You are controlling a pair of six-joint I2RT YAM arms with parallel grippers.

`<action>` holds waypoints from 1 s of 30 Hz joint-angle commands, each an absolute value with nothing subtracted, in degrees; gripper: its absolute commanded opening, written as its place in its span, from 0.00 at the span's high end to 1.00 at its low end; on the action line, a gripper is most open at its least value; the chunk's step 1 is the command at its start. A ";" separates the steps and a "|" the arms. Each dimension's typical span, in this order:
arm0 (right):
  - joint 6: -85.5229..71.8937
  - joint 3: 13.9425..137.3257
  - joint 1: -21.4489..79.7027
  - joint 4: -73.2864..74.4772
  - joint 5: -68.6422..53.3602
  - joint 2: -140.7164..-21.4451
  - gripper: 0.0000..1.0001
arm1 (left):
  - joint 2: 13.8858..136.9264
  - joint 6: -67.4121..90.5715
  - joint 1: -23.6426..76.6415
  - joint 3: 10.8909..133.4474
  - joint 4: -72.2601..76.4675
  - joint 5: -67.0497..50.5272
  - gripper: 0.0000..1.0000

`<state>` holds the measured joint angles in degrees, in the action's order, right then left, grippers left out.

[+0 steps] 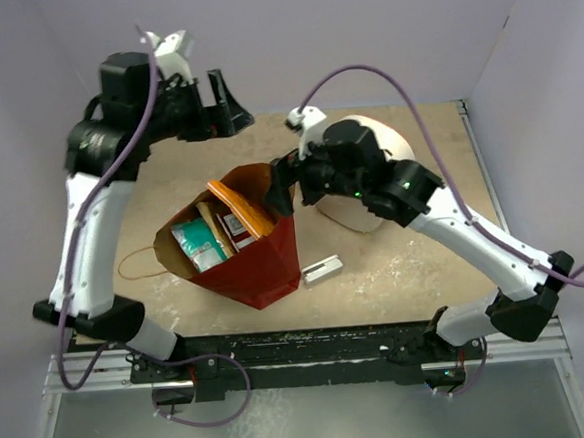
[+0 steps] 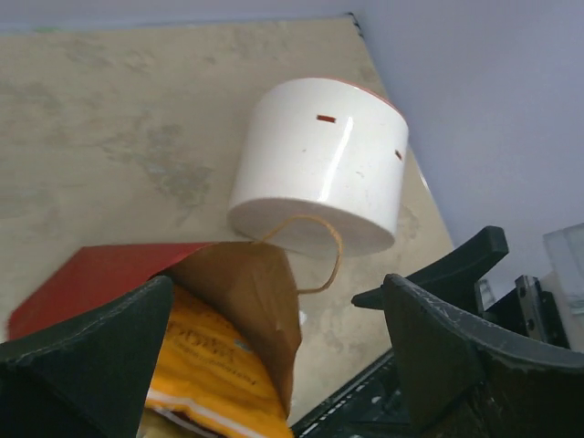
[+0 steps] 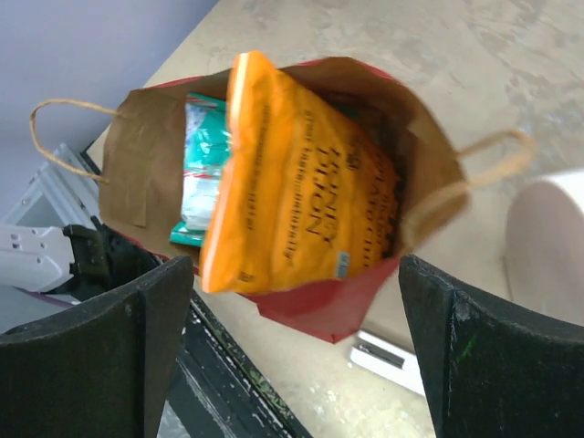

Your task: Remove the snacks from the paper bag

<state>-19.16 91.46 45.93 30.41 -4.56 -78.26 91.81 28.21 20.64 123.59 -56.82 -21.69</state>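
The right gripper (image 3: 292,265) has its dark fingers wide apart and empty, over the orange packet (image 3: 301,192) sticking out of the paper bag (image 3: 137,173); only the top view shows a red packet (image 1: 234,226) beside the teal packet (image 1: 199,244) inside; the left gripper (image 2: 278,281), jaws spread on nothing, faces the white cylinder (image 2: 319,164) at the bag's two o'clock.

Matt brown-lined paper bag (image 3: 274,182), glossy crinkly orange snack packet (image 3: 301,192) (foil-like), smooth white plastic cylinder (image 2: 319,164)
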 commanded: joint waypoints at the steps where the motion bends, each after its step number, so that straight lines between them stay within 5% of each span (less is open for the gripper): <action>1: -14.19 97.18 55.62 26.97 7.00 -82.05 0.05 | 80.23 19.18 20.63 128.52 -68.18 -1.35 0.01; 9: -10.67 107.37 66.00 35.55 31.28 -96.61 0.07 | 60.11 25.99 20.61 114.32 -66.46 16.88 0.01; 14: -9.17 110.33 66.01 38.46 32.98 -102.47 0.33 | 55.03 30.20 20.63 110.15 -67.54 19.66 0.01; 18: -9.96 113.43 66.01 41.31 33.29 -106.50 0.64 | 54.65 31.28 20.65 109.17 -68.39 18.29 0.01; 23: -10.50 115.88 66.01 43.20 29.47 -108.74 0.69 | 54.30 32.86 20.62 106.84 -66.97 15.25 0.01; 30: -12.59 117.52 66.03 42.79 27.01 -107.49 1.00 | 55.41 31.82 20.63 106.88 -64.21 13.81 0.01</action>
<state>-11.05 113.36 66.00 43.05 28.12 -110.39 54.81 31.94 20.69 105.71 -68.23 15.18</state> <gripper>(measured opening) 0.027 0.990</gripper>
